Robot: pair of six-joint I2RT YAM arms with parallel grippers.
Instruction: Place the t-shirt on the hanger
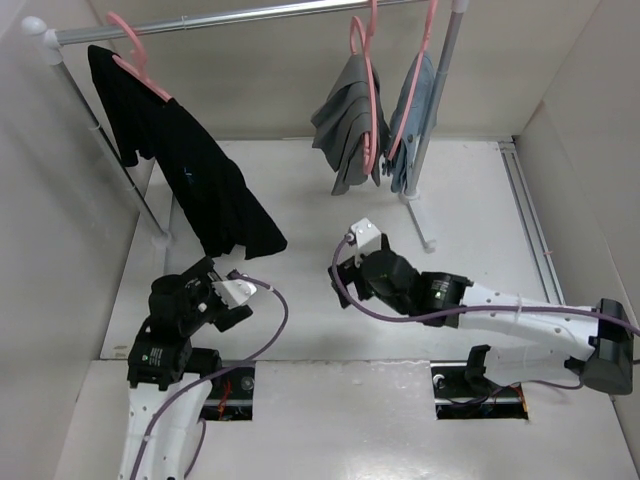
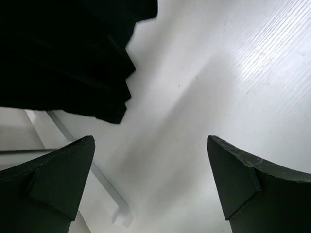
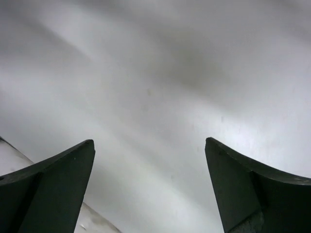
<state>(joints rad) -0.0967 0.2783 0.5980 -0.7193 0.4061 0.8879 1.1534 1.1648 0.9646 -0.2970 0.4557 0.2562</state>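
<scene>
The black t-shirt hangs on the pink hanger, whose hook is over the left end of the metal rail. The shirt droops down and to the right, its hem near the table. My left gripper is open and empty just below the hem. In the left wrist view the t-shirt fills the upper left, above and apart from my open left gripper. My right gripper is open and empty over the bare table middle. The right wrist view shows only the white table between the tips of the right gripper.
A grey garment and a blue-grey garment hang on pink hangers at the rail's right end. The rack's left post and right post stand on the table; a rack foot lies near my left gripper. White walls enclose the table.
</scene>
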